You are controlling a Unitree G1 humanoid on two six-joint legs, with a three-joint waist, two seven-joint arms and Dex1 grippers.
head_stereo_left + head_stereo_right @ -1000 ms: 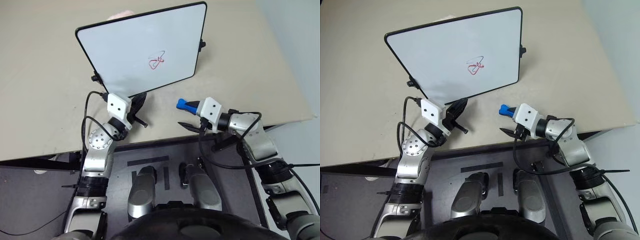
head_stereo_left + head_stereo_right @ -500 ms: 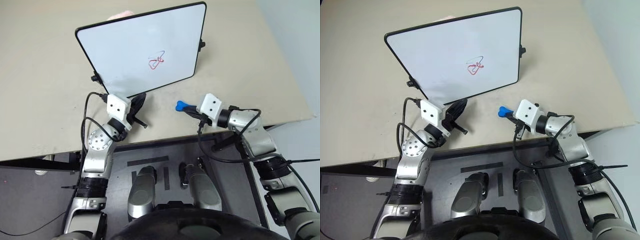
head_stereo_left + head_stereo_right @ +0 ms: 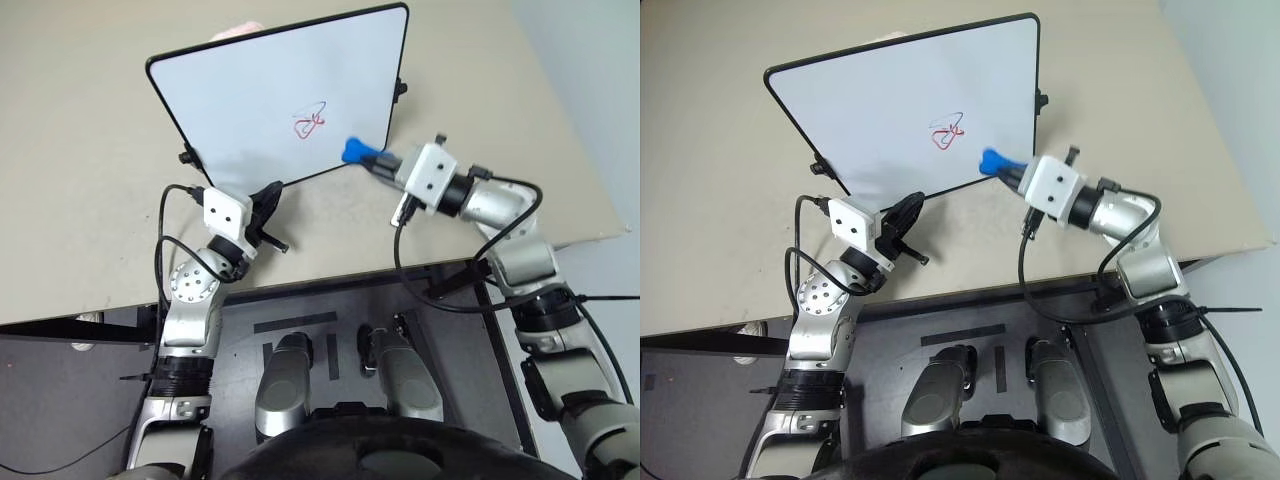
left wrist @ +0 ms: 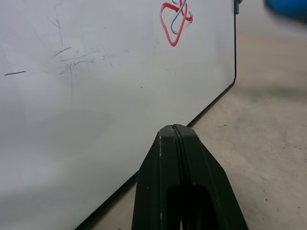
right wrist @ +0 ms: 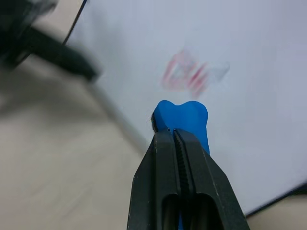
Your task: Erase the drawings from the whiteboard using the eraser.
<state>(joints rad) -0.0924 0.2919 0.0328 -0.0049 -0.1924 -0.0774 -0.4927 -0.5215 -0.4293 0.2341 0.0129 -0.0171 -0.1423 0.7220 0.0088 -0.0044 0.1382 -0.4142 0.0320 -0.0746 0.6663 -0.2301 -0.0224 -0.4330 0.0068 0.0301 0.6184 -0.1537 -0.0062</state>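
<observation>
The right tool (image 3: 378, 158) is clamped tight on the eraser (image 3: 353, 151), its two black fingers pressed together over the near half so that only the flared blue end sticks out ahead of them, as the right wrist view shows. That free end points toward ten o'clock in the head view and hangs over the lower right part of the whiteboard (image 3: 250, 90), a little short of the drawings (image 3: 311, 122); whether it touches the surface yet I cannot tell.

The drawings are a small red looped scribble with a thin blue stroke through it, sitting right of the board's centre, at about ten o'clock from the eraser tip.

The left tool (image 3: 266, 205) is closed with nothing between its fingers. It sits at the board's lower edge, at about seven o'clock from the drawings, and looks set to brace the frame.

The eraser looks light, small and fairly firm, with a narrow waist. The present hold behind that waist seems sound, leaving the broad end free for wiping.

The board stands tilted on the bench (image 3: 80, 200) and looks thin, smooth and light, so a hard wipe would probably push it back or skid it unless the lower edge is steadied.
</observation>
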